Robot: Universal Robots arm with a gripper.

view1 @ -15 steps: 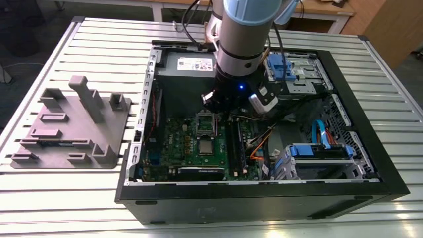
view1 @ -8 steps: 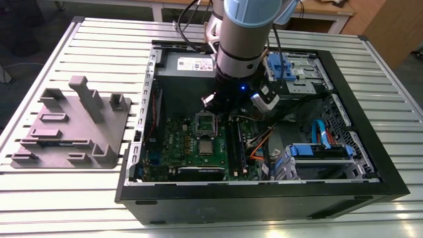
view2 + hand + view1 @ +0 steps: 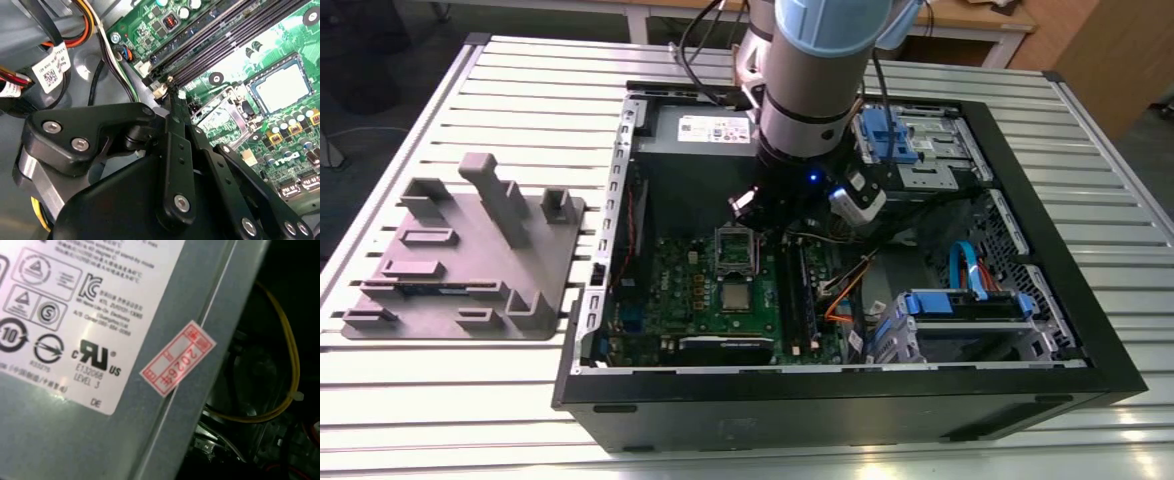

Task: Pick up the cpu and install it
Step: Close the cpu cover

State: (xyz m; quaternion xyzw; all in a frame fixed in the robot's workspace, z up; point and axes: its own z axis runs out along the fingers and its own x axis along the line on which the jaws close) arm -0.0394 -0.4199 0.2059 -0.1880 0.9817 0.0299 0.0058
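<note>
The cpu (image 3: pixel 736 297), a small silvery square, lies flat in its socket on the green motherboard inside the open computer case. In the second wrist view the cpu (image 3: pixel 279 89) sits within a dark socket border, with the metal socket frame (image 3: pixel 220 114) swung up beside it. That socket frame (image 3: pixel 735 246) stands just behind the cpu in the exterior view. My gripper (image 3: pixel 787 230) hangs above the board, a little to the exterior view's right of the frame. Its black fingers (image 3: pixel 181 107) are pressed together over the end of the memory slots, with nothing visible between them.
A grey plastic tray (image 3: pixel 467 260) lies on the slatted table at the exterior view's left. The power supply (image 3: pixel 75 390) fills the case's rear. Long black memory slots (image 3: pixel 225 40), loose cables (image 3: pixel 87 22) and blue drive cages (image 3: pixel 961 305) crowd the case's right side.
</note>
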